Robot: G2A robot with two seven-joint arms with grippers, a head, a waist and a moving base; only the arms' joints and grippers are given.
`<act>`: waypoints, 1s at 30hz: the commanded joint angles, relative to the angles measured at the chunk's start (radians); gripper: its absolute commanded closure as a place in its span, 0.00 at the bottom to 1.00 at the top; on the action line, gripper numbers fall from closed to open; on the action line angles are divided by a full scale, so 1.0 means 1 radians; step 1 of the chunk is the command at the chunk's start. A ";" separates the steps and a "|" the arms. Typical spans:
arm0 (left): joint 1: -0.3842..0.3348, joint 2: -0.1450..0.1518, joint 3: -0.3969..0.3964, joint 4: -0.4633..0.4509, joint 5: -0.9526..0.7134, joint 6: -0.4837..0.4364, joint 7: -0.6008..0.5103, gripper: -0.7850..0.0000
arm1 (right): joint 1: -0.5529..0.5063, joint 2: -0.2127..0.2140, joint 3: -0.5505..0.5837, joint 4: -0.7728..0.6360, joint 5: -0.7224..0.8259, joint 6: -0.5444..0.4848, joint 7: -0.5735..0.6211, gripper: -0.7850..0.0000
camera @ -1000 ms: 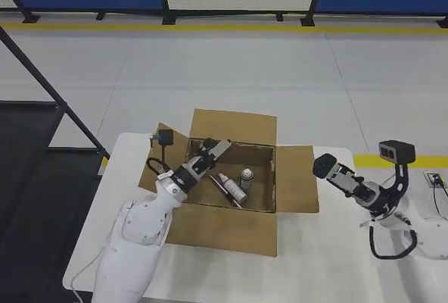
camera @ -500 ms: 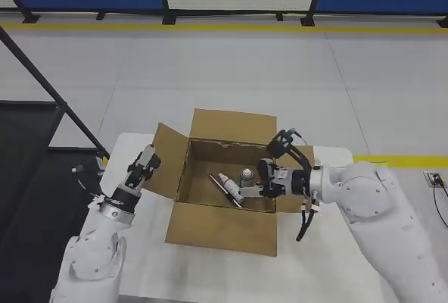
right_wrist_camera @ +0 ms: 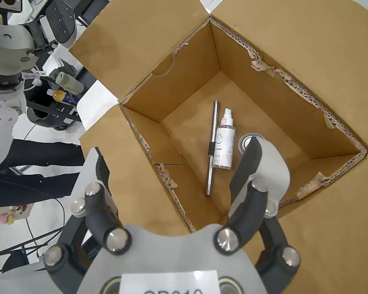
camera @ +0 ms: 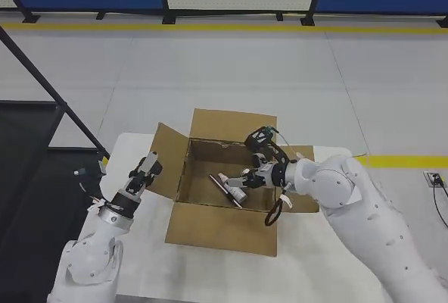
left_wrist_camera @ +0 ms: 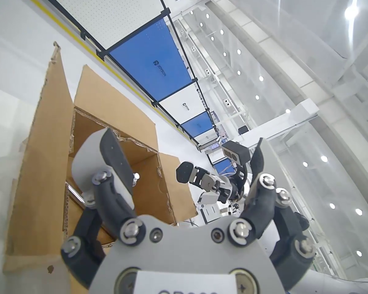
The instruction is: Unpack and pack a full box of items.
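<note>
Rod (right_wrist_camera: 213, 130), spray bottle (right_wrist_camera: 223, 145) and can (right_wrist_camera: 244, 140) sit inside the box (right_wrist_camera: 187, 77).

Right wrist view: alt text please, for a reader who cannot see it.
The open right gripper hovers over an open cardboard box, flaps spread. Inside lie a metal rod and a spray bottle side by side, with a can beside the bottle.

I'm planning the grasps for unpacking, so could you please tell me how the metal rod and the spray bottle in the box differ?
The metal rod is thin, bare and shiny with one black band; the spray bottle is much thicker, clear, with a white label and nozzle. The rod is also longer than the bottle. Both lie flat on the floor of the box, side by side and nearly parallel.
</note>
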 commanded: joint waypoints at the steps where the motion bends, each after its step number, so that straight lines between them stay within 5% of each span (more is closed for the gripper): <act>1: 0.000 0.000 0.000 0.000 0.000 0.000 0.000 0.00 | 0.000 0.000 0.000 0.000 0.000 0.000 0.000 0.00; 15: 0.000 0.000 0.000 0.000 0.000 0.000 0.000 0.00 | -0.008 -0.002 -0.014 -0.006 -0.010 0.012 -0.005 0.00; 20: 0.000 0.000 0.000 0.000 0.000 0.000 0.000 0.00 | 0.027 -0.033 -0.138 -0.007 -0.157 0.160 -0.015 0.00; 30: 0.017 0.002 -0.001 -0.012 0.001 -0.002 0.011 0.00 | 0.196 -0.128 -0.333 0.223 -0.286 0.274 0.009 0.00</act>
